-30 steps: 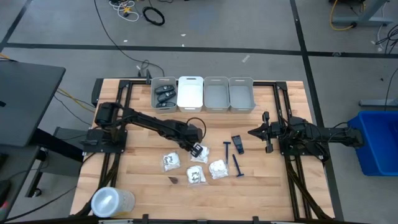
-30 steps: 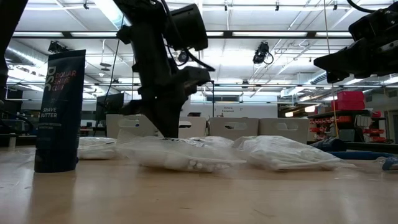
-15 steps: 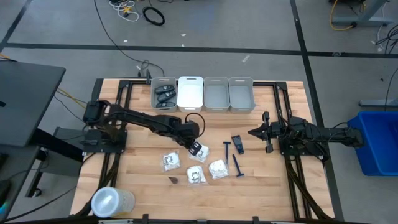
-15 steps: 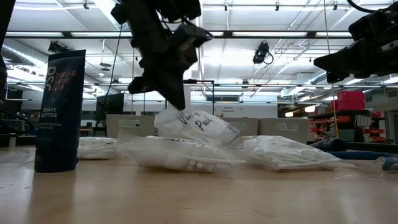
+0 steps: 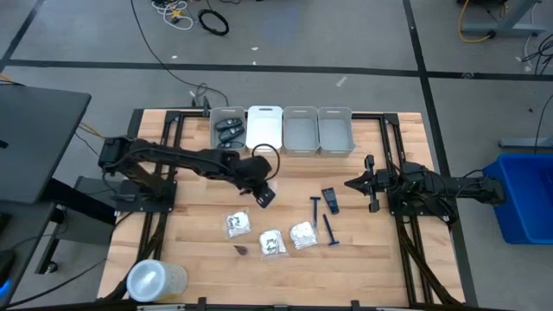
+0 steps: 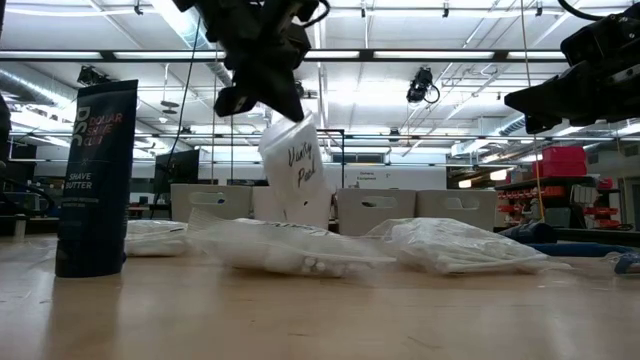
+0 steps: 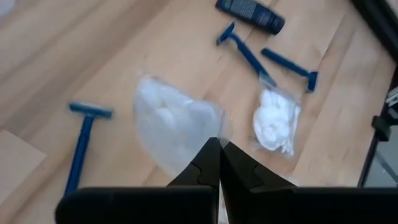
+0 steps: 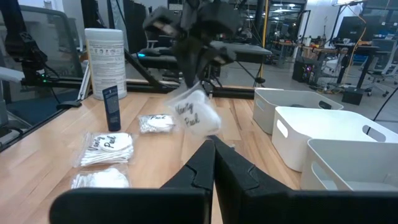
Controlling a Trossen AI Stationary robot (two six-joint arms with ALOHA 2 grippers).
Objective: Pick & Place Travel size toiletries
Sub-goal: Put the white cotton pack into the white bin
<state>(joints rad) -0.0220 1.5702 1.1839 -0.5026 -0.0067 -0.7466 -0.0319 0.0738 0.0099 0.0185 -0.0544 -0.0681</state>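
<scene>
You're looking at a robotics lab or open workshop hall. The wooden worktop (image 5: 216, 259) sits on a dark metal frame on a grey floor crossed by dark tape lines (image 5: 259, 67), with loose cables (image 5: 213, 22) lying about. Across the table you see long ceiling light strips (image 6: 400, 12), exposed ducts (image 6: 30, 80) and red storage shelving (image 6: 545, 185). Farther back stand desks, monitors and office chairs (image 8: 373, 59).

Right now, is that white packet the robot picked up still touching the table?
Apart. In the low view the packet hangs from the left gripper, with open space beneath it above the table.
</scene>
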